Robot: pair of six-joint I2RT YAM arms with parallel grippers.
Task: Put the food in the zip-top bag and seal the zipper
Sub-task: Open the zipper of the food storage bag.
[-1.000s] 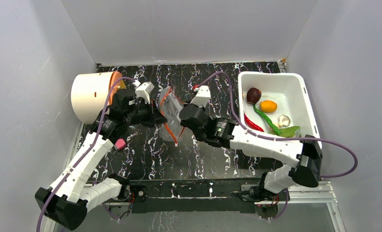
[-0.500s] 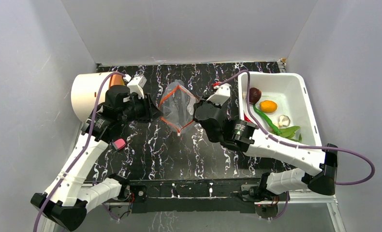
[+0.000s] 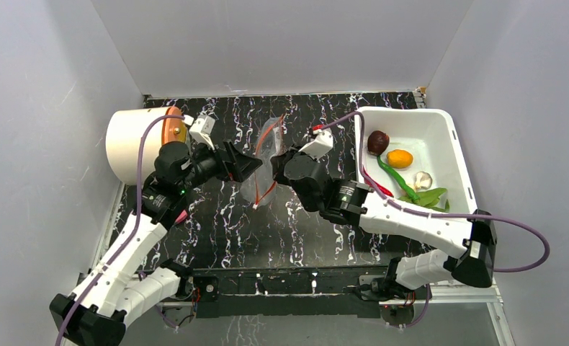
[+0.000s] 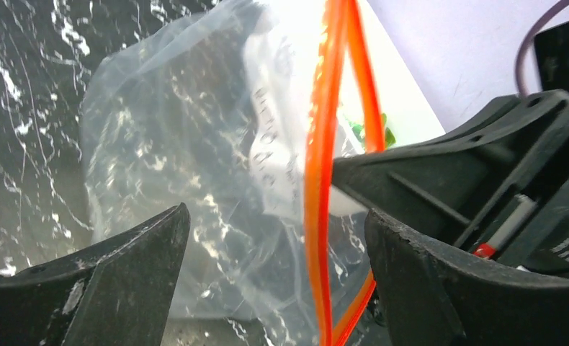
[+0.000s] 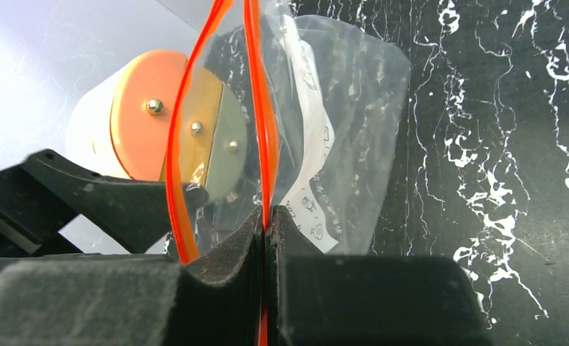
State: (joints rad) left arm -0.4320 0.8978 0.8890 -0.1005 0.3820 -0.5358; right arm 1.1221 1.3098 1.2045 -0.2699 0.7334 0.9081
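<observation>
The right pincer is clamped tight. Its two black pads press together on one lip of the narrow orange-red zipper strip that edges the clear crinkly zip-top bag. The other lip bows away to one side, so the mouth gapes a little. The bag hangs edge-on over the middle of the black white-veined desk, its white label facing sideways. I cannot tell whether its lower corner touches the desk.

Behind that pincer the right arm runs low from a folded elbow out at the right edge, the forearm slanting leftward and away across the desk.

Facing it from the other side of the bag, the left pincer stands wide open with nothing in it. The bag and its zipper sit in the gap just beyond its dark fingers. The left arm rises steeply from a bent elbow near its base, and the wrist turns to the right.

The food lies well apart in a white plastic bin at the right: a dark maroon round one, an orange round fruit, a slim green pepper, a red chilli and a whitish garlic-like piece.

A cream cylinder with an orange rim lies at the far left.
</observation>
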